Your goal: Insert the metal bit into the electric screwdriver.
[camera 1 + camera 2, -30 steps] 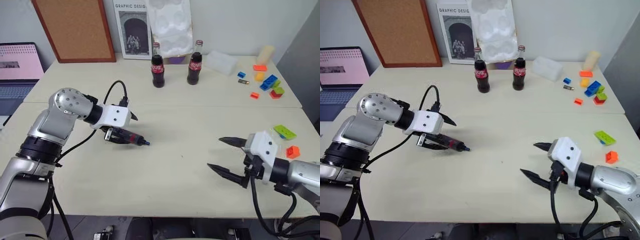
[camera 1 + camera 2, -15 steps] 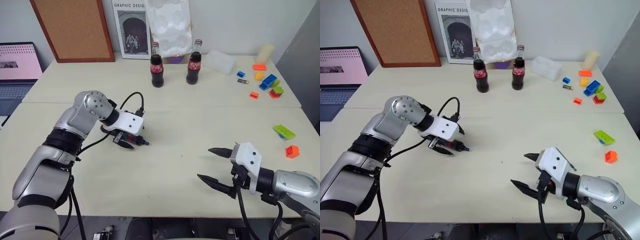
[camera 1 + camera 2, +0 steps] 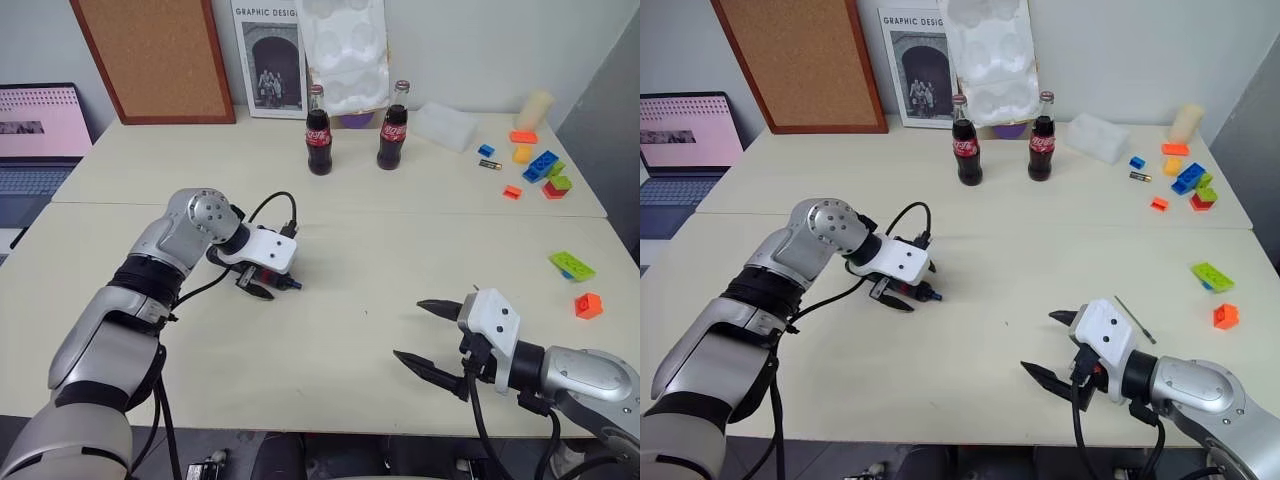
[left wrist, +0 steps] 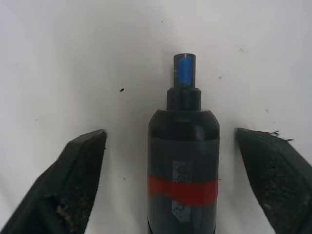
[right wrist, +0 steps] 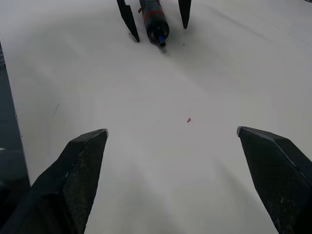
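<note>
The electric screwdriver [image 4: 183,161], black with a red band and a small blue tip, lies flat on the cream table [image 3: 340,330] left of centre. My left gripper [image 3: 266,289] points down over it. Its fingers [image 4: 80,161] stand open on either side of the barrel, with table showing in both gaps. The right wrist view looks across the table at the screwdriver [image 5: 155,20] between those two black fingers. My right gripper [image 3: 408,330] hovers open and empty near the front right edge. The metal bit [image 3: 1137,322], a thin dark rod, lies on the table just behind the right gripper.
Two cola bottles [image 3: 319,145] [image 3: 391,138] stand at the back centre. A green brick [image 3: 571,265] and an orange one [image 3: 589,305] lie to the right, with more toy bricks [image 3: 540,165] at the back right. A laptop [image 3: 35,140] sits far left.
My left gripper has come down and slid along the screwdriver toward its tip, with the elbow swinging inward. The right gripper has moved a little down and to the left. The camera view has shifted a little.
</note>
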Robot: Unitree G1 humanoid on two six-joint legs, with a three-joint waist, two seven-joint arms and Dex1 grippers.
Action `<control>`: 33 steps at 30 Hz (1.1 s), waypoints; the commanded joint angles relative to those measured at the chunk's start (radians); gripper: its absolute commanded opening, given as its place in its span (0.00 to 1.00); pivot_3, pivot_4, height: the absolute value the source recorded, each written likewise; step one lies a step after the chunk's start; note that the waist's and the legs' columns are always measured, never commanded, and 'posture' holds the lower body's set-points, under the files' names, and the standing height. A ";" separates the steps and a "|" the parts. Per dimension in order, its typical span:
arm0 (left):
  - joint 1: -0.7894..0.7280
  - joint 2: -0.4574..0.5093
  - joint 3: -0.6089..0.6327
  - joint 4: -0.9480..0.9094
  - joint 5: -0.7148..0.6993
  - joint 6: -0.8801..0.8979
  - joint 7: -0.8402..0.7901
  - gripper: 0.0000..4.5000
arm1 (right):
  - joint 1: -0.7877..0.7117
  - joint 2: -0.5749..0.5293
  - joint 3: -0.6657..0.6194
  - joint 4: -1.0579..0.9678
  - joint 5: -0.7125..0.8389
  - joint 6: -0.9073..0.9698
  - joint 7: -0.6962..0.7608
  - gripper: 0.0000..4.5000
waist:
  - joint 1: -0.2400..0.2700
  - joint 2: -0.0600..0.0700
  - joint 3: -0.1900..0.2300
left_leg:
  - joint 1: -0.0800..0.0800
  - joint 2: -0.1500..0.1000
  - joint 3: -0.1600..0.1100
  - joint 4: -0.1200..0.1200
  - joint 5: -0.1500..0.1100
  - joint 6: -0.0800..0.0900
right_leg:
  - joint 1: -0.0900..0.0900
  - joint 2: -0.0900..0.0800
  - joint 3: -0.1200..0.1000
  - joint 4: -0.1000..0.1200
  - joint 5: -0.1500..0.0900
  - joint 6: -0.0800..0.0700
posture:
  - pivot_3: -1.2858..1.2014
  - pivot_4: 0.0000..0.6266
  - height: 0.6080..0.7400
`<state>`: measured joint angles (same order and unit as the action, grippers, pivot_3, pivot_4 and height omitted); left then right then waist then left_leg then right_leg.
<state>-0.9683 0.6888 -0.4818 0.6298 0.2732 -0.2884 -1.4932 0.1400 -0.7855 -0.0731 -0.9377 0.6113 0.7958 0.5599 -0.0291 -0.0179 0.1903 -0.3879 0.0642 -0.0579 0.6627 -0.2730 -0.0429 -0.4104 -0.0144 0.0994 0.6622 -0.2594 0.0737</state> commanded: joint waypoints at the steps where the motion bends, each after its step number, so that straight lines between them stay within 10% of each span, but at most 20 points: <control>1: 0.002 -0.011 -0.001 -0.006 0.018 -0.007 0.024 0.74 | 0.003 -0.011 -0.007 -0.069 0.007 -0.016 0.001 1.00 | 0.000 0.000 0.000 | 0.000 0.000 0.000 0.000 0.000 0.000 | 0.000 0.000 0.000 0.000 0.000 0.000 | 0.52 0.24 1.00; 9: 0.026 -0.022 -0.016 -0.013 0.053 -0.027 0.039 0.36 | 0.009 -0.030 -0.011 -0.066 0.005 -0.019 0.012 1.00 | 0.001 0.000 0.000 | 0.004 0.000 0.000 0.000 0.000 0.000 | 0.003 0.000 0.000 0.001 0.000 0.000 | 0.52 0.24 1.00; 18: 0.043 -0.016 0.052 -0.076 -0.047 0.016 -0.001 0.36 | 0.028 -0.059 -0.110 -0.075 0.064 -0.016 0.039 1.00 | 0.000 0.000 -0.001 | 0.005 0.000 0.000 0.000 0.000 0.000 | 0.004 0.000 0.000 0.001 0.000 0.000 | 0.52 0.24 1.00; 33: 0.123 -0.476 0.423 -0.462 -0.489 0.690 0.514 0.36 | -0.132 -0.116 -0.329 0.040 0.261 0.007 -0.002 1.00 | -0.008 -0.001 0.000 | 0.004 0.000 -0.001 0.000 0.000 0.000 | 0.004 0.000 0.000 -0.001 0.001 0.000 | 0.52 0.24 1.00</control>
<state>-0.8796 0.2440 -0.1137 0.2528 -0.1598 0.3376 -1.0795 0.0590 -0.9000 -0.3813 -0.9153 0.8582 0.8105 0.5964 -0.0369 -0.0187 0.1901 -0.3837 0.0639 -0.0589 0.6625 -0.2730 -0.0429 -0.4068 -0.0141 0.0999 0.6617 -0.2581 0.0736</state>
